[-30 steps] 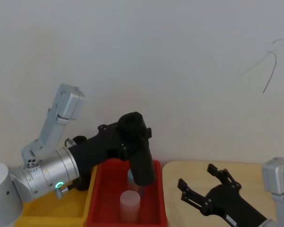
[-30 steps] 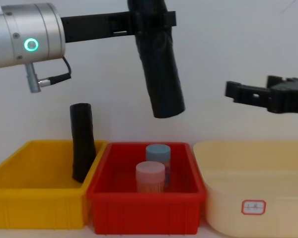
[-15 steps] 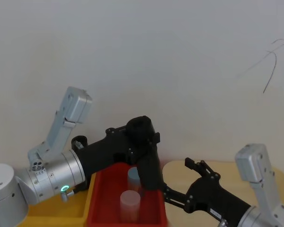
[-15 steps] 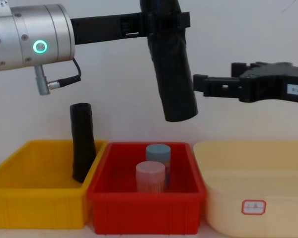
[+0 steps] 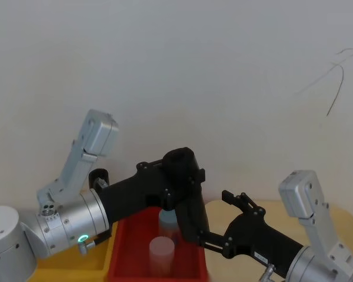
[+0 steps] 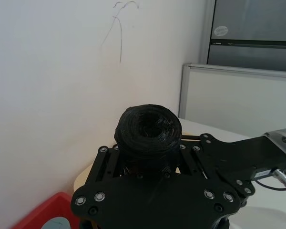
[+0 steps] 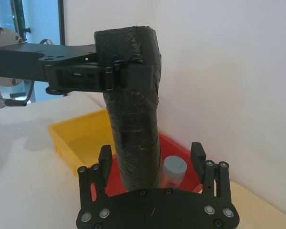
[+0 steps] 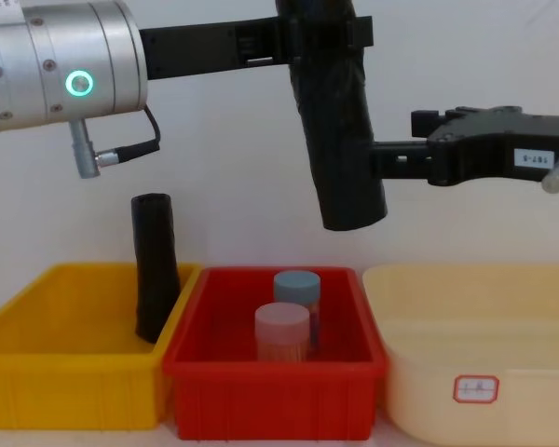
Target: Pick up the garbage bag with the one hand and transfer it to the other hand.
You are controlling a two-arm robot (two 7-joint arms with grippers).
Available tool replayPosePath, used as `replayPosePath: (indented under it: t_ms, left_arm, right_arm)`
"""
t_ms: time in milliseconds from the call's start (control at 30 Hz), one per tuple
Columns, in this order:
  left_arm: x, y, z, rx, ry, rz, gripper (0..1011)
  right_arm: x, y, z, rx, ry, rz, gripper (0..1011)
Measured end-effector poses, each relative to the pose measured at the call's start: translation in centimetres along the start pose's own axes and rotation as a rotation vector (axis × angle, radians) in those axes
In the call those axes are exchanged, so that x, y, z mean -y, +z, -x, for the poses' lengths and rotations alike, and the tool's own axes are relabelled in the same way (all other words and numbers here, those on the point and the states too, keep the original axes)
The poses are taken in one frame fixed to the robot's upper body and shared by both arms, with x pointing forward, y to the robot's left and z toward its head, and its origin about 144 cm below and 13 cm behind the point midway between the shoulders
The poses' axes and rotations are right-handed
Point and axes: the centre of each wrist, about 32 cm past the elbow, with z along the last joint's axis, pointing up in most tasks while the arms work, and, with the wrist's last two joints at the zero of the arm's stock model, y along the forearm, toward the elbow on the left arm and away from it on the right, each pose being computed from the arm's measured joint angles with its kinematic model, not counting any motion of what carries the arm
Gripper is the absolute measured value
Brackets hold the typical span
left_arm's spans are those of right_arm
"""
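The garbage bag, a thick black wrinkled roll, hangs tilted above the red bin, and my left gripper is shut on its upper end. Its top end sits between the left fingers in the left wrist view. My right gripper, the one with the white label, has reached in from the right and is open. In the right wrist view its two fingers stand either side of the roll's lower part, with a gap on at least one side. In the head view the right gripper meets the bag over the red bin.
Below stand a yellow bin with a slimmer black roll leaning in it, a red bin holding a blue-capped jar and a pink-capped jar, and a cream tub. A white wall is close behind.
My left arm carried the bag to the right. The right gripper swung in leftward from over the cream tub until its open fingers just reach the right edge of the roll's lower part.
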Motion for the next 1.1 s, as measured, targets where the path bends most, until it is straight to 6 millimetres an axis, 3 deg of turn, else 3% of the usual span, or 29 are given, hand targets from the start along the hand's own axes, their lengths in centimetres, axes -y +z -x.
replayPosePath:
  t_ms: [1100]
  left_arm:
    - [0.4, 0.5, 1.5, 0.011, -0.054, 0.004, 446]
  right_arm:
    - [-1.7, -0.8, 1.0, -0.051, 0.035, -0.049, 1001]
